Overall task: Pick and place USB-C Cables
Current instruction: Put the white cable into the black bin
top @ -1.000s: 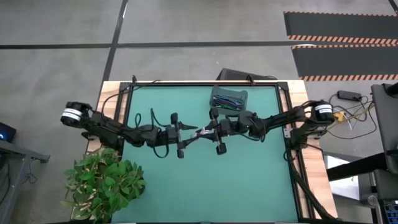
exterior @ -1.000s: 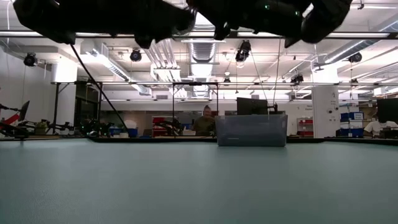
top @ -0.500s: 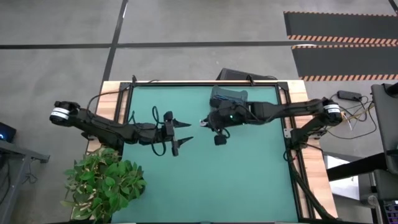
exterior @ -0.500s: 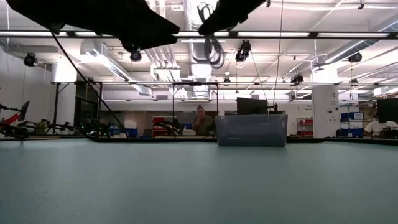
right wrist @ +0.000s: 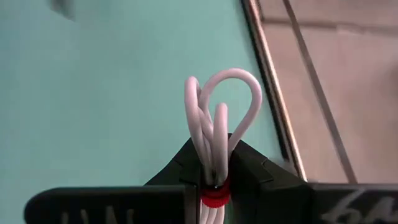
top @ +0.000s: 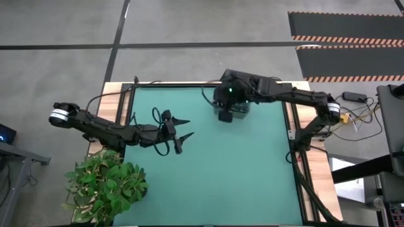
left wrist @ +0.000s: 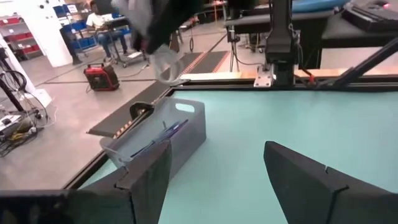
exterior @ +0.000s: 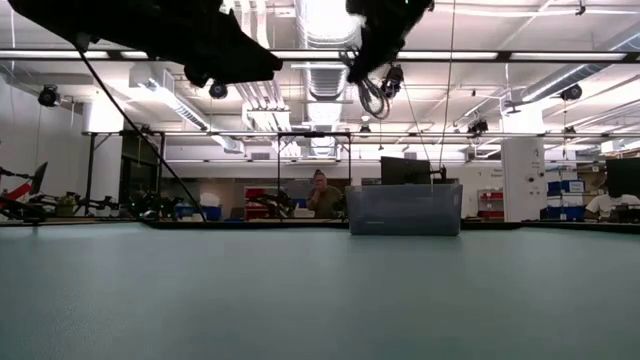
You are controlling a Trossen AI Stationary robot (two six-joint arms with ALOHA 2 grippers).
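A white USB-C cable bundle (right wrist: 217, 118) with a red band is in my right gripper (right wrist: 214, 177), which is shut on it. It hangs high over the grey translucent bin (exterior: 404, 210) at the table's far edge. In the high view the right gripper (top: 227, 101) covers most of the bin (top: 245, 106). Dark blue cable bundles (left wrist: 166, 132) lie inside the bin (left wrist: 186, 124). My left gripper (top: 186, 128) is open and holds nothing. It hovers above the table's left half, and its fingers (left wrist: 149, 180) point toward the bin. No teal-green bundle is plain to see. My right gripper pinches the white bundle between its two fingers (right wrist: 249, 168) at the red band (right wrist: 214, 194). The white loops (right wrist: 224, 87) stick out past the fingertips. The fingers point down from above, and the bundle (exterior: 373, 98) hangs below them, clear of table and bin.
A potted green plant (top: 104, 186) stands off the table's near left corner. Black arm wires (top: 154, 120) loop beside the left arm. The green mat (top: 240, 170) is bare toward the near side. People (exterior: 320, 195) and workbenches show in the room beyond.
The two grippers were together at the table's middle. My right gripper has carried the white bundle toward the far edge and now hangs over the bin, fingers turned down. My left gripper has drawn back toward the table's left.
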